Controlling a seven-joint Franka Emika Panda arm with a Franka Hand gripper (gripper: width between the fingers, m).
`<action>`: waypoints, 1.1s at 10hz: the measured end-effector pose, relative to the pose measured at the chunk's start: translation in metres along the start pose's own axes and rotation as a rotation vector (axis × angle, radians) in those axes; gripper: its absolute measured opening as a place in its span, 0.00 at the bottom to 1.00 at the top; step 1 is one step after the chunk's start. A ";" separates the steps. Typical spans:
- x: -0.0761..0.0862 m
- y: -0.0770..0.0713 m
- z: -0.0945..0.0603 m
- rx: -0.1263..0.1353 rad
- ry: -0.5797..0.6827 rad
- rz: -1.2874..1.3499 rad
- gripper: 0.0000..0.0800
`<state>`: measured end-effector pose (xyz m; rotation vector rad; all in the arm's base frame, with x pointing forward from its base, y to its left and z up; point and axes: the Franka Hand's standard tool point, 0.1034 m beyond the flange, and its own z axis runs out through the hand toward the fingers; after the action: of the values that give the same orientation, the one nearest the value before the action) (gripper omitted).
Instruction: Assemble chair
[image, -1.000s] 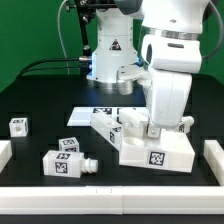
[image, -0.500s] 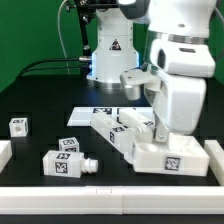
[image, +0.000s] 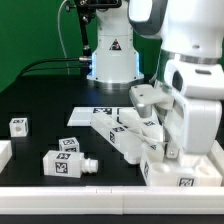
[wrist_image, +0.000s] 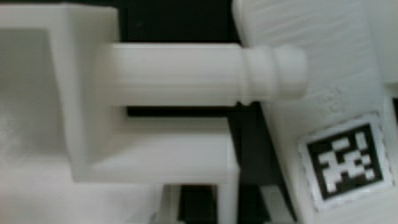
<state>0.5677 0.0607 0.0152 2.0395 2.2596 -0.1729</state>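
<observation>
As the claw (image: 163, 150) stands pinched closed, a blocky chair piece (image: 160, 175) lies just below it at five o'clock of the exterior view.
Whether it nips anything cannot be told; the wrist view shows a white block (wrist_image: 54, 100) with a round peg (wrist_image: 205, 72). Outward on the table (image: 40, 105): a long tagged slab (image: 120, 132) at the centre, a pegged block (image: 62, 162) at eight o'clock, a small cube (image: 18, 126) at nine.

Robotics lab, robot arm (image: 195, 60), marker-tagged parts (image: 66, 160)
</observation>
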 end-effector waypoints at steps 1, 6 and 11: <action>0.000 0.000 0.004 0.016 -0.003 0.003 0.03; 0.001 0.001 0.004 0.033 -0.010 0.005 0.24; 0.008 0.005 0.001 0.026 -0.008 -0.014 0.80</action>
<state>0.5719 0.0690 0.0128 2.0323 2.2800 -0.2122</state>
